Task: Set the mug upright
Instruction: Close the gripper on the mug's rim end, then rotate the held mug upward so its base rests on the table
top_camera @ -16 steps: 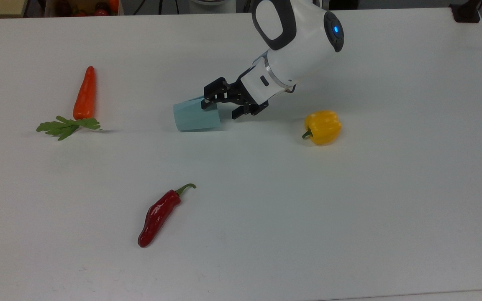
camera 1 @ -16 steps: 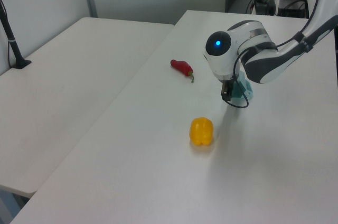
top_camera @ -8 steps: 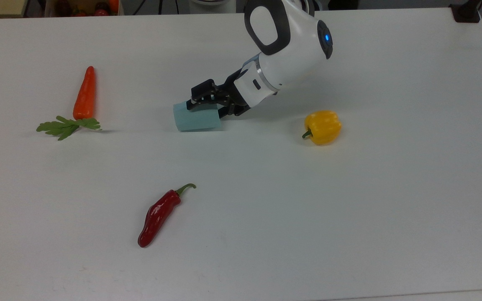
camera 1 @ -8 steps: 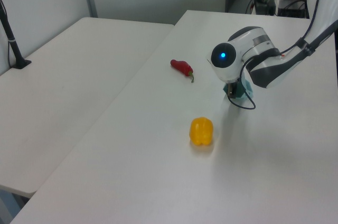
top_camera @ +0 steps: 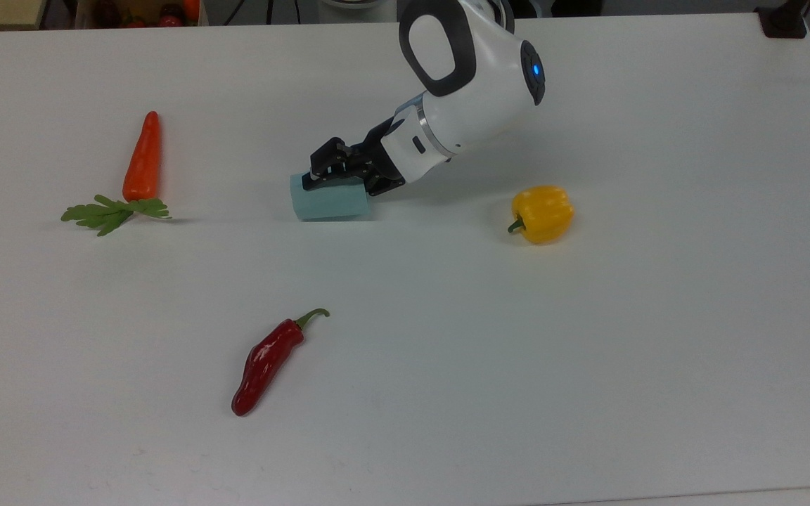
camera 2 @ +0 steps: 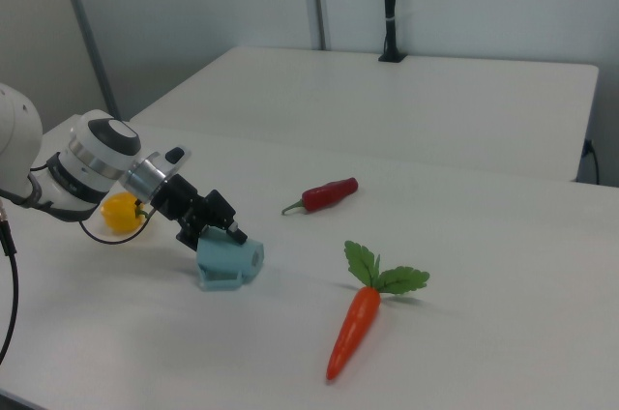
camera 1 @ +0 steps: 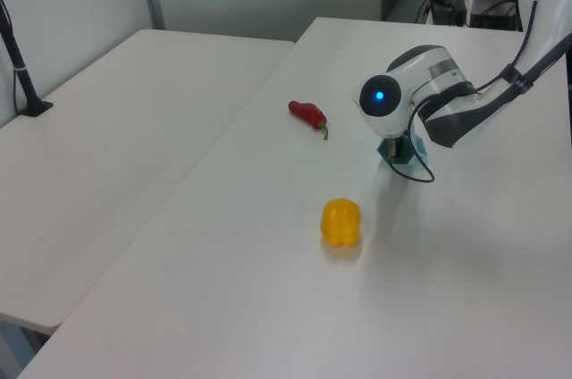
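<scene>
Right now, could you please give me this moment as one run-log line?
phase: grasping | pale blue faceted mug: on its side on white table | gripper: at mug's upper side | upright: not yet

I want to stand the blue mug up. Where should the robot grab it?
Probably by the rim wall. The mug lies on its side, its open mouth facing the top view's right, so the tool coming from above could pinch that wall and tip it up.

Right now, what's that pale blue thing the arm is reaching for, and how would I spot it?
On the white table, follow the robot arm down to its black end effector. There the mug lies on its side, between the carrot and the yellow pepper. It is pale blue-teal, the one item that is not a vegetable.
</scene>
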